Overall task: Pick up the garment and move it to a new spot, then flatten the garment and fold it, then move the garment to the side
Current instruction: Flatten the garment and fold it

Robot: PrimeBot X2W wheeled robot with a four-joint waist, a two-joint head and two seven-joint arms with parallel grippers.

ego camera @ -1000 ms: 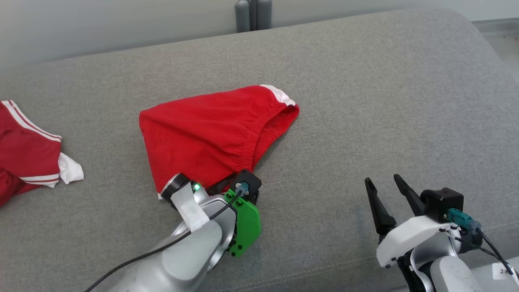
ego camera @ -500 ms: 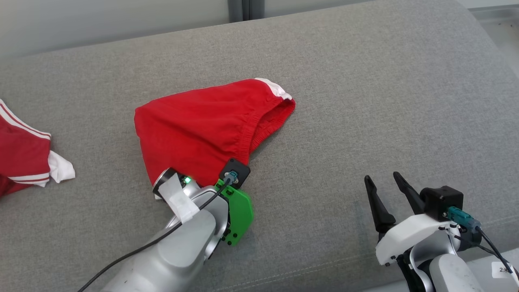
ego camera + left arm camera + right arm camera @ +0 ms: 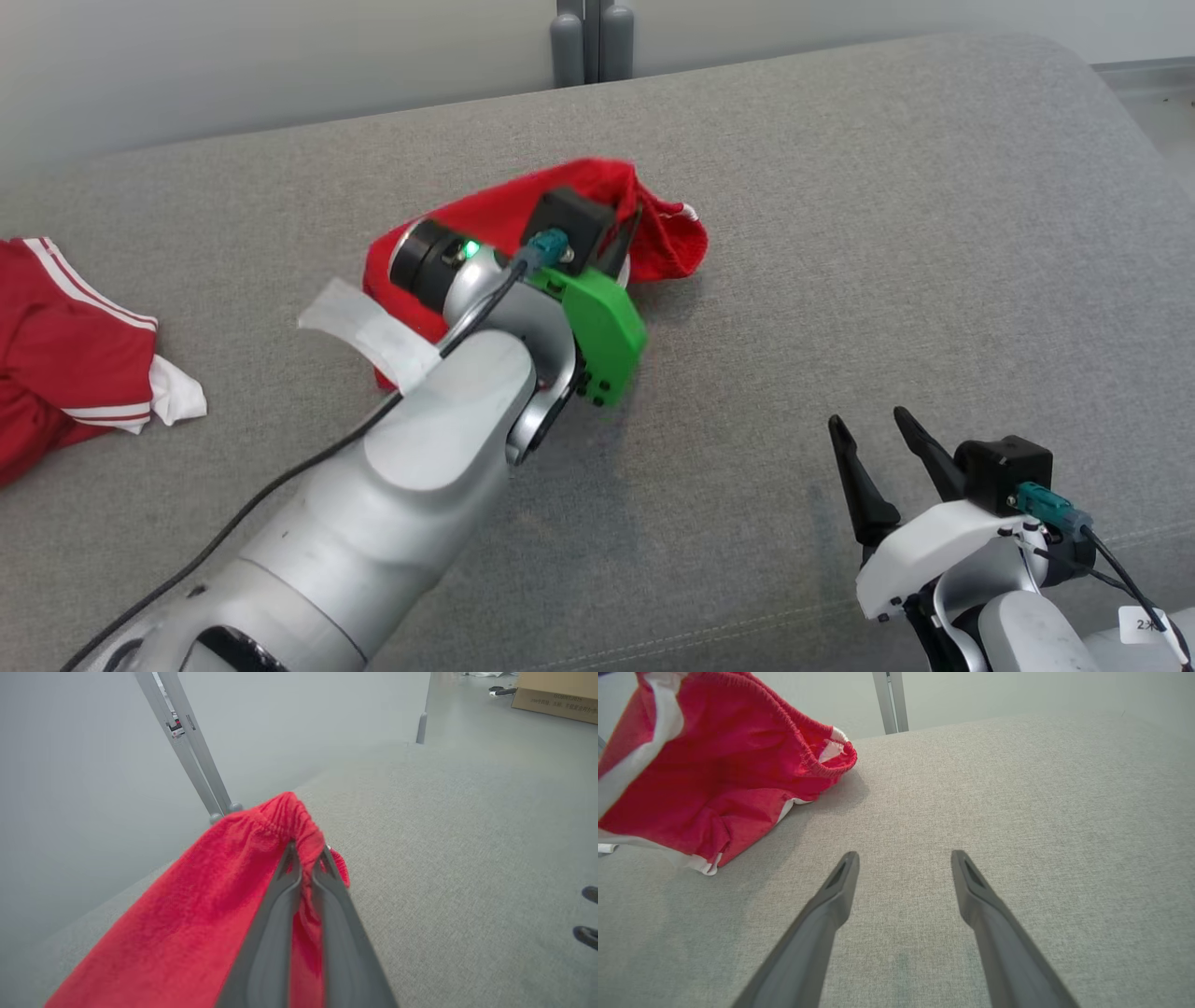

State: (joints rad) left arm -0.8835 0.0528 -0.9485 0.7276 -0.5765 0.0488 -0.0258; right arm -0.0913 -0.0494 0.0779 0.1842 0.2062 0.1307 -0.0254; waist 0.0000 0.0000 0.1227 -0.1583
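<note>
The garment (image 3: pixel 663 238) is a pair of red shorts with white trim, bunched near the middle of the grey cushion. My left gripper (image 3: pixel 306 858) is shut on its elastic waistband and holds that edge lifted off the cushion; red cloth (image 3: pixel 196 905) drapes down to the left of the fingers. In the head view my left arm covers much of the shorts. From the right wrist view the garment (image 3: pixel 714 779) hangs at the upper left, its lower part touching the cushion. My right gripper (image 3: pixel 878 439) stands open at the lower right, nothing between its fingers (image 3: pixel 840 882).
A second red garment with white stripes (image 3: pixel 75 355) lies at the cushion's left edge. The grey cushion (image 3: pixel 887 233) spreads wide to the right. A grey metal post (image 3: pixel 591 42) stands behind the cushion. A cardboard box (image 3: pixel 556 693) sits on the floor far off.
My left gripper closed on the waistband, then lifted and carried it away from me toward the far side. The flat shorts are now bunched up. The right arm has stayed put.
</note>
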